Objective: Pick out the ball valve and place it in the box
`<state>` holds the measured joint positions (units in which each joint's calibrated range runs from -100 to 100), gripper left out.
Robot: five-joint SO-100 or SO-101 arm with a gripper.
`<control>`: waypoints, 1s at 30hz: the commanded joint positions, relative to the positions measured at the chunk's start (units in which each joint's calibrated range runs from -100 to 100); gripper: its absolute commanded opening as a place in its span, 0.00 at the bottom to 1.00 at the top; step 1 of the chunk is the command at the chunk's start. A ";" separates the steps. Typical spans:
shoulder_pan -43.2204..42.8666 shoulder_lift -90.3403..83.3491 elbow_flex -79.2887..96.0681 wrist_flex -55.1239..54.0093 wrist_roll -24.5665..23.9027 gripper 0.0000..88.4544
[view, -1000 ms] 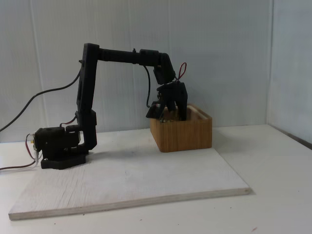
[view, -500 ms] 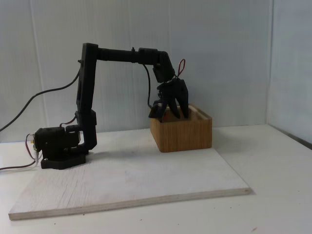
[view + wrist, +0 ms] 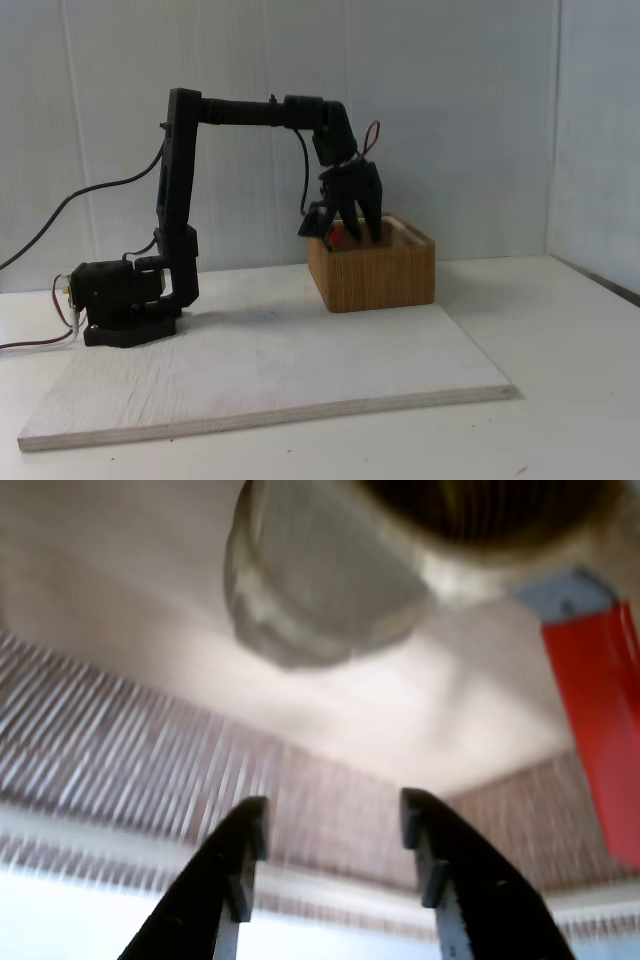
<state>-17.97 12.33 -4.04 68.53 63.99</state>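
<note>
Cables (image 3: 70, 205) trail in from the left edge of the fixed view, one dark lead looping down from the wall side and a red and white pair lying on the desk (image 3: 560, 330) beside the arm's black base (image 3: 120, 300). That base sits on the left end of a pale plywood board (image 3: 270, 370) laid flat on the white desk. From it the black arm (image 3: 180, 190) rises straight up, then runs level to the right and bends down at the wrist, where a small red wire loop (image 3: 373, 140) shows. The end effector (image 3: 350, 238) hangs at the top of the box (image 3: 375, 272), its two dark fingers (image 3: 368, 215) reaching down past the near rim on the box's left half. The box is of striped light brown wood and stands at the far right part of the board. A small patch of red shows to the left of the fingers at rim level. In the wrist view the end effector (image 3: 333, 832) stands released, its two tips apart with nothing between them, over the box's (image 3: 130, 750) ribbed wall. The ball valve (image 3: 330, 570) lies on the box floor, well clear of the tips, blurred: a pale rounded body at upper centre, a dark round opening at the top edge, and its red lever handle (image 3: 600, 730) running down the right side.
</note>
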 commanded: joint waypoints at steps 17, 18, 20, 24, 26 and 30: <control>-0.33 -1.85 -26.19 22.34 -0.22 0.41; -0.41 -1.85 -27.46 22.86 -0.58 0.41; -0.26 -2.62 -29.53 23.89 -0.63 0.41; 0.18 -6.26 -32.06 23.72 -3.43 0.41; 0.18 -8.38 -32.87 22.17 -7.62 0.41; 0.26 -11.44 -33.05 16.40 -20.04 0.41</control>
<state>-18.04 4.53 -34.54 88.65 52.73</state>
